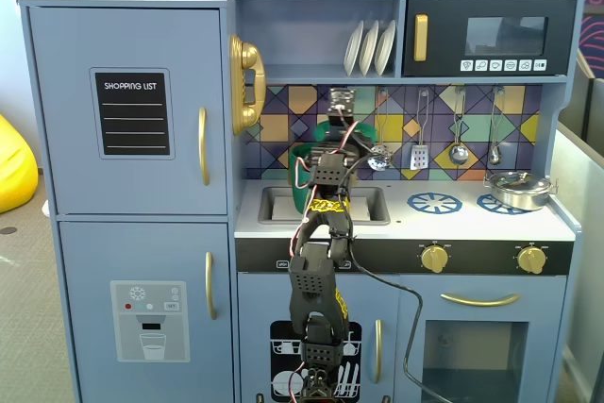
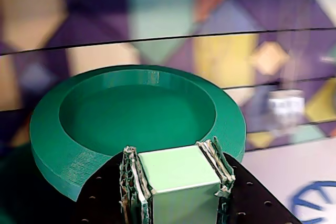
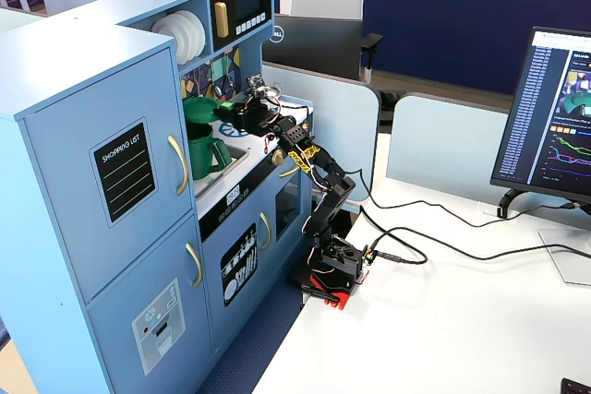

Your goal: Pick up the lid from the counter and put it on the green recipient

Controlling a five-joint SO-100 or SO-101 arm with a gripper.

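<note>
Black arm (image 1: 314, 280), yellow band, seemingly red-white wires

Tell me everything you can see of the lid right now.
The lid is a round green plastic disc with fine layered ridges on its edge. In the wrist view it faces the camera with a raised rim around a shallow flat recess. The gripper is clamped on a pale green block-shaped tab at its near edge. The lid is held roughly level in the air above the green recipient in the sink; whether they touch is unclear.
</note>
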